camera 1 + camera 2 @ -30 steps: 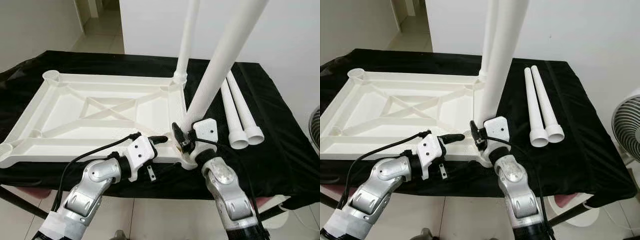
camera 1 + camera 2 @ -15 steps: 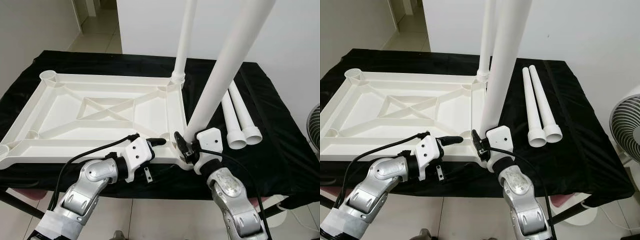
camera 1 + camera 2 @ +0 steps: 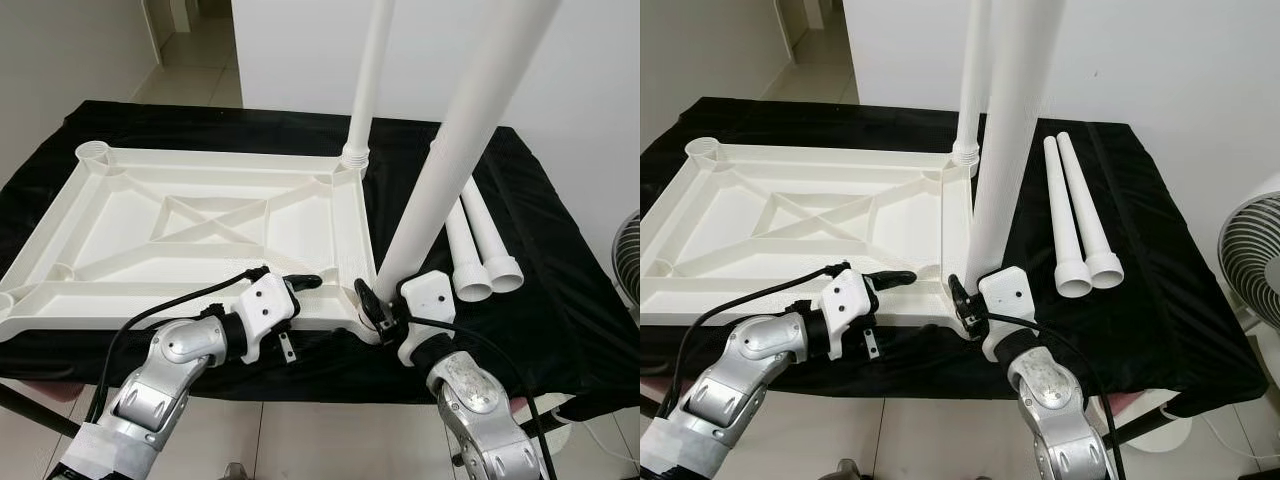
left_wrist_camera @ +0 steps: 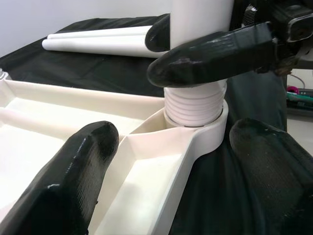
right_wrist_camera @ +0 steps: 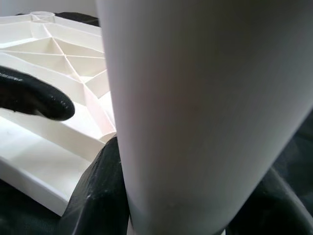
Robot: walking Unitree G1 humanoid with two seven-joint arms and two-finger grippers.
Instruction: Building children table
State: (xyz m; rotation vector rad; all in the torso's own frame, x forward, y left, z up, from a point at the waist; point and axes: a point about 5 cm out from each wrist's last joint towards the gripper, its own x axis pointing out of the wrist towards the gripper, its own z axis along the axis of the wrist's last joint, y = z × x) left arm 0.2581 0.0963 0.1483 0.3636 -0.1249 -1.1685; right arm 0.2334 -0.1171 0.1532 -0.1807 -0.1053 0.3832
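The upturned white tabletop [image 3: 200,230] lies on a black-draped bench [image 3: 560,300]. At its near right corner a white leg [image 3: 450,170] stands almost upright, its threaded end in the corner socket [image 4: 195,115]. The right gripper [image 3: 375,305] clamps this leg low down. The left gripper [image 3: 300,283], jaws wide and holding nothing, rests at the tabletop's near edge beside the socket. One fitted leg [image 3: 370,80] stands at the far right corner; two spare legs [image 3: 480,240] lie right of the tabletop.

Leg [image 3: 470,120] tops (both) beyond frame
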